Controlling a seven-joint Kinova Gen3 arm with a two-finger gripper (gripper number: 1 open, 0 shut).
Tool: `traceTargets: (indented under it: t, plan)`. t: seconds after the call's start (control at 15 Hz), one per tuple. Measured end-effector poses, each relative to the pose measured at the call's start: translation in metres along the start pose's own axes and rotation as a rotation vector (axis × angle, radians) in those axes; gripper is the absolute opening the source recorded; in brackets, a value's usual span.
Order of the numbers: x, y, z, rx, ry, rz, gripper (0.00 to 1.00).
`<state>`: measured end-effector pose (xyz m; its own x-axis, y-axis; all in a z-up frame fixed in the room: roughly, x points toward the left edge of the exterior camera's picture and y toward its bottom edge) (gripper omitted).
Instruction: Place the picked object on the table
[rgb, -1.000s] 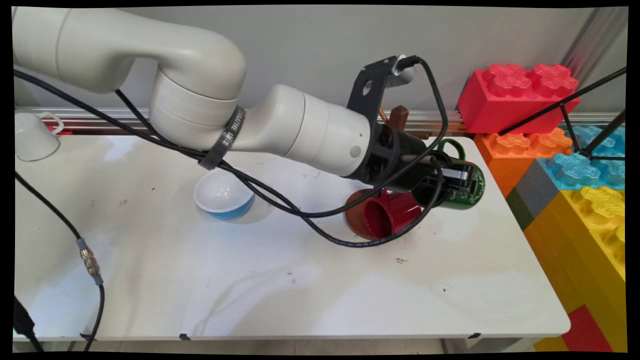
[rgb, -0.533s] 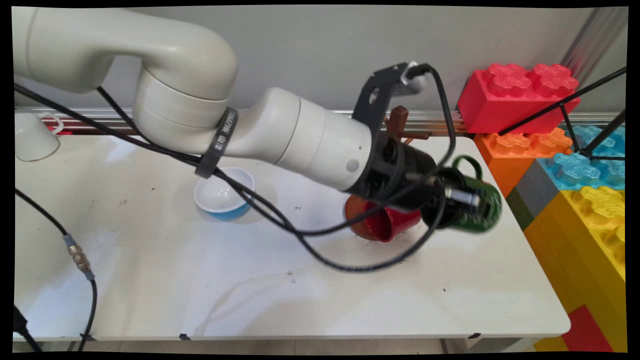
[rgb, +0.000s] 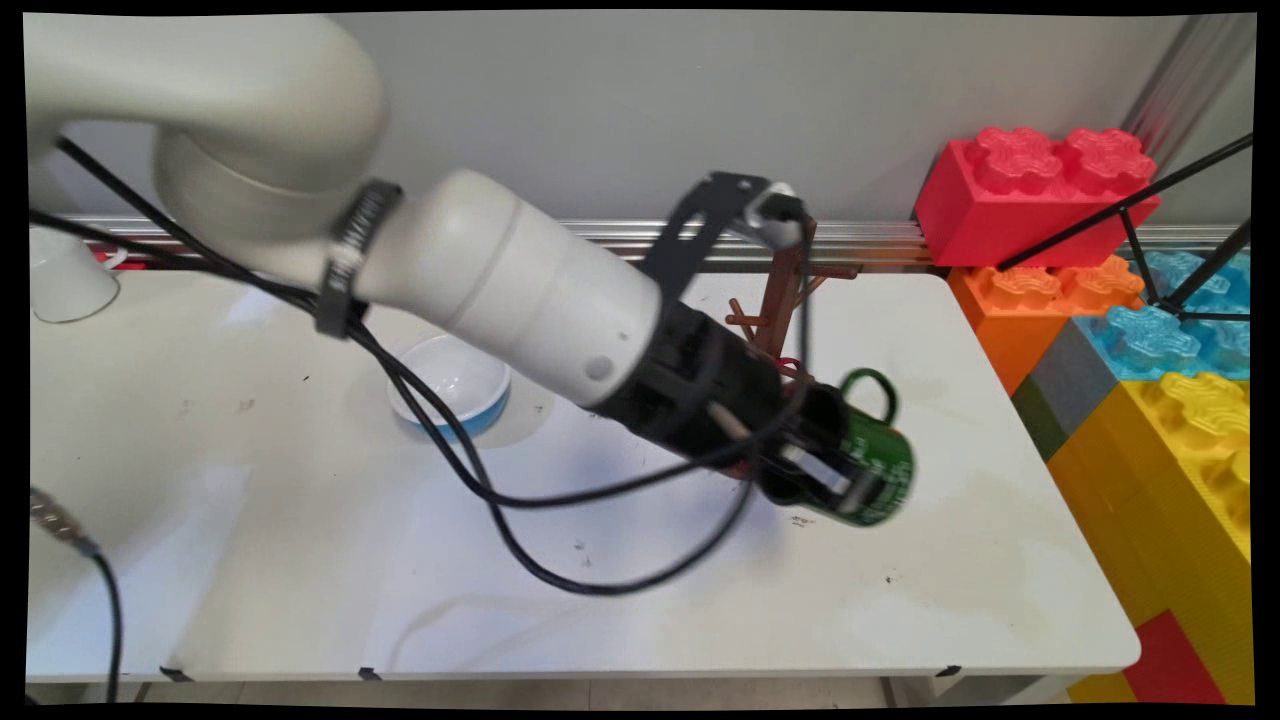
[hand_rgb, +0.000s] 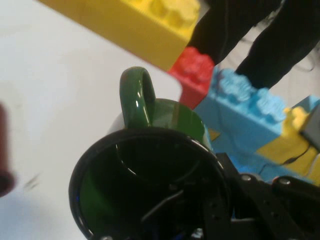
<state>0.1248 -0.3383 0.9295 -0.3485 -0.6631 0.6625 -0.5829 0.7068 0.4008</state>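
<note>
My gripper is shut on a green mug with a black rim, holding it on its side above the table's right half, handle upward. In the hand view the green mug fills the lower middle, its mouth towards the camera and its handle at the top; one finger reaches inside the rim. A brown mug tree stands just behind the hand. The red mug and the tree's brown base are hidden behind the arm.
A white bowl with a blue outside sits left of centre. A white cup stands at the far left. Large toy bricks, red, orange, blue and yellow, are stacked past the table's right edge.
The arm has swung left and towards the near side, carrying the green mug with it. It now covers the red mug and the mug tree's base, and the tree's upper part stands uncovered.
</note>
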Motion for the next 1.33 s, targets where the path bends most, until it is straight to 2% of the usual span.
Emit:
traceTargets:
  t: [0.33,0.67,1.07,1.2,1.33]
  plan:
    - [-0.001,-0.023,-0.035,0.057,-0.068,0.062,0.0]
    - [-0.003,-0.035,-0.056,0.079,-0.141,0.122,0.0]
    - [-0.018,-0.056,-0.086,0.131,-0.316,0.257,0.0]
    - [-0.022,-0.06,-0.091,0.14,-0.355,0.295,0.0]
    - [-0.028,-0.069,-0.097,0.158,-0.417,0.364,0.0]
